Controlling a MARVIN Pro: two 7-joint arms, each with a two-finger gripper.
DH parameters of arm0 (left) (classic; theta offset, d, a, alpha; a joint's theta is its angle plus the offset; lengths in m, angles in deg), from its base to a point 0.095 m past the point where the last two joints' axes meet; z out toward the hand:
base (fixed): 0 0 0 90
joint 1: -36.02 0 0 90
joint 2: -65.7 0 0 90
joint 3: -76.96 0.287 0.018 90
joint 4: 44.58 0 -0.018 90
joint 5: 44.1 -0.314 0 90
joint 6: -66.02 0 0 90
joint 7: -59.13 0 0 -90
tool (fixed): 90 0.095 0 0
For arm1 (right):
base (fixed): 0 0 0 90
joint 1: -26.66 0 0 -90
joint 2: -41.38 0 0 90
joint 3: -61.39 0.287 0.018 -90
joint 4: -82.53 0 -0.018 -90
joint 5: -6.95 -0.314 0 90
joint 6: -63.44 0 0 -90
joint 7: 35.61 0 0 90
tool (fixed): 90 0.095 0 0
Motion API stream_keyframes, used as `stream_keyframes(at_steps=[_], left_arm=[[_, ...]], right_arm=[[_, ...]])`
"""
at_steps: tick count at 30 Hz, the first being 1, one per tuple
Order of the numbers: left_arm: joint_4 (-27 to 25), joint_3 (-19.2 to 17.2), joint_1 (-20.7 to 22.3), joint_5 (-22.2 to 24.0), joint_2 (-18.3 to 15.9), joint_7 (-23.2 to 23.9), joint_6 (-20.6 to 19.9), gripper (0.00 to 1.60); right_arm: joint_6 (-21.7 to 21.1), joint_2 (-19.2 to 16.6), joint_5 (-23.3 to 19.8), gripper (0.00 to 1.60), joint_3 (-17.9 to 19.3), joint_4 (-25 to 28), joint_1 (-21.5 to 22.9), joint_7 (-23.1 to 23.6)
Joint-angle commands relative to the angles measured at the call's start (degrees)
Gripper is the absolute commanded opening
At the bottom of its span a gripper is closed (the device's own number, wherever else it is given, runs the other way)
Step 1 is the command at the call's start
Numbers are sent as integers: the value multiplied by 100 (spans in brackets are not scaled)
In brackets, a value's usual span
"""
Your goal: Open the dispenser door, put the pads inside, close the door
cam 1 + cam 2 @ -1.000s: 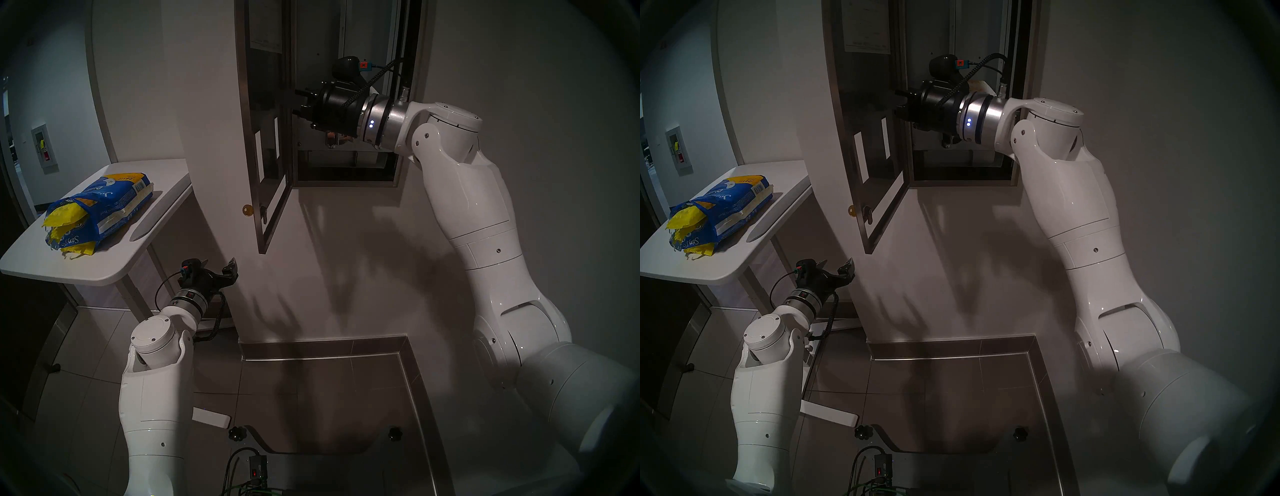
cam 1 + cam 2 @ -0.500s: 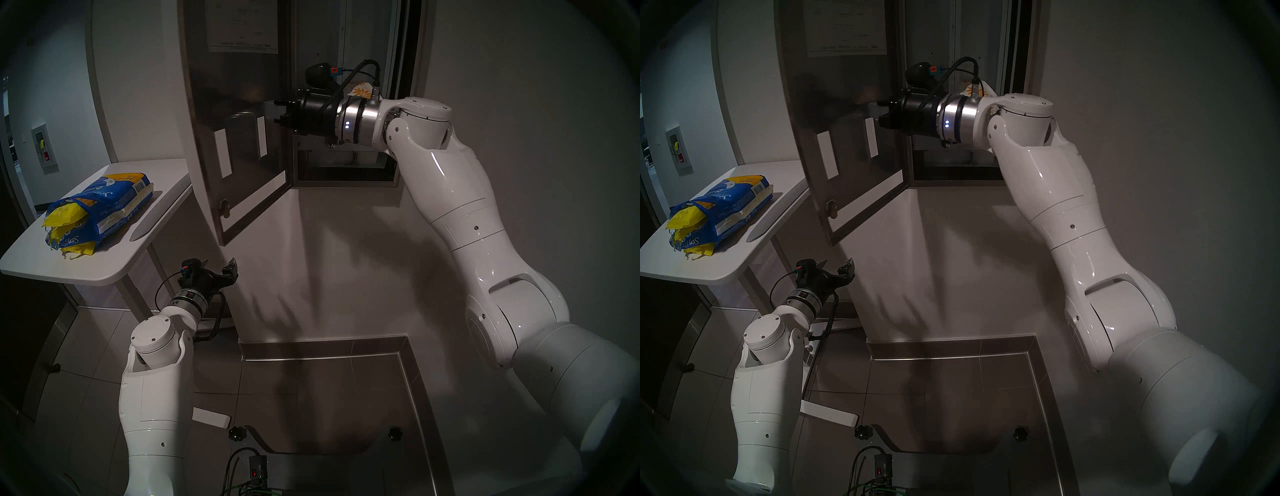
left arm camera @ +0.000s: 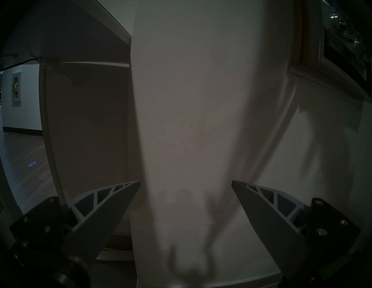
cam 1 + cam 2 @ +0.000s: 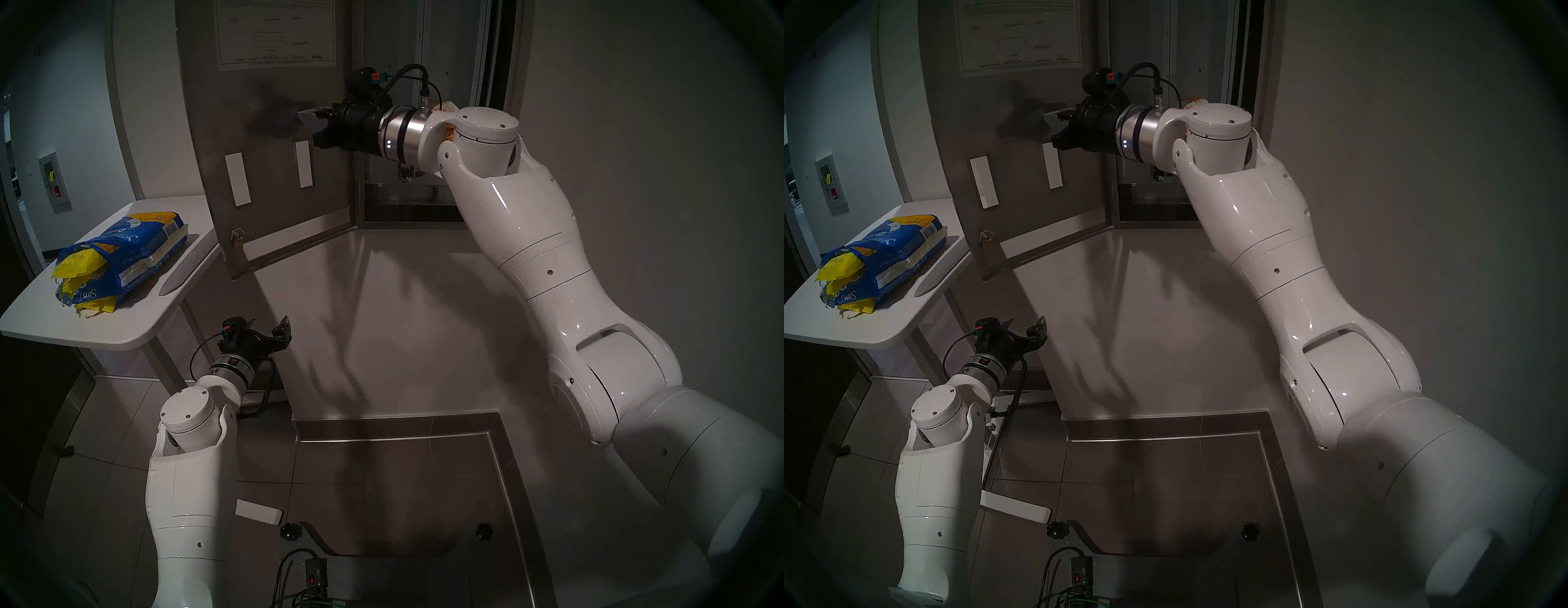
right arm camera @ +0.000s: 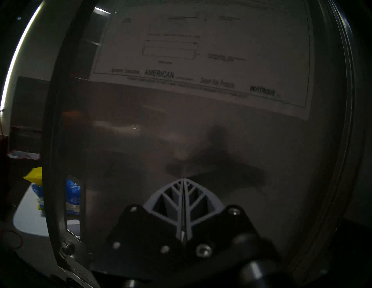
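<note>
One dispenser door (image 4: pixel 271 140), brushed steel, swung wide open at upper centre; one white instruction sheet (image 4: pixel 275 34) on its back, two white vertical slots (image 4: pixel 238 179) below.

Right gripper (image 4: pixel 312 123): fingertips pressed together, nothing between them, tips at the door's inner face.

Left gripper (image 4: pixel 271 329), lower left: fingers spread wide, empty.

One white table (image 4: pixel 140 314), left. One glossy blue bag (image 4: pixel 123 259) on it; crinkled yellow pads (image 4: pixel 78 265) spilling from its mouth, count unclear.
</note>
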Motion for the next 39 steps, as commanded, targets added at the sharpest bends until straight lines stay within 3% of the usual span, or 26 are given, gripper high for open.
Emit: stream_keyframes(at_steps=[1,8,15,18,23,31,39], left_arm=[[-64,6,46,-4,-1,-11,10,160],[-65,6,45,-4,0,-12,9,160],[-64,6,46,-3,-1,-11,10,160],[-64,6,45,-3,-1,-12,10,160],[-66,6,45,-4,-1,-13,8,160],[-64,6,45,-3,-1,-12,10,160],[-62,6,46,-2,-2,-10,11,160]], right_arm=[[99,358,820,0,-22,64,36,-625],[110,581,1417,0,-143,-83,-13,-1210],[141,863,2228,0,-205,-653,86,-1604],[291,971,2508,0,-325,-969,150,-2064],[362,1063,2581,0,-307,-1217,195,-2339],[421,1009,2617,0,-258,-1307,220,-2346],[297,638,2507,0,-185,-683,18,-1947]])
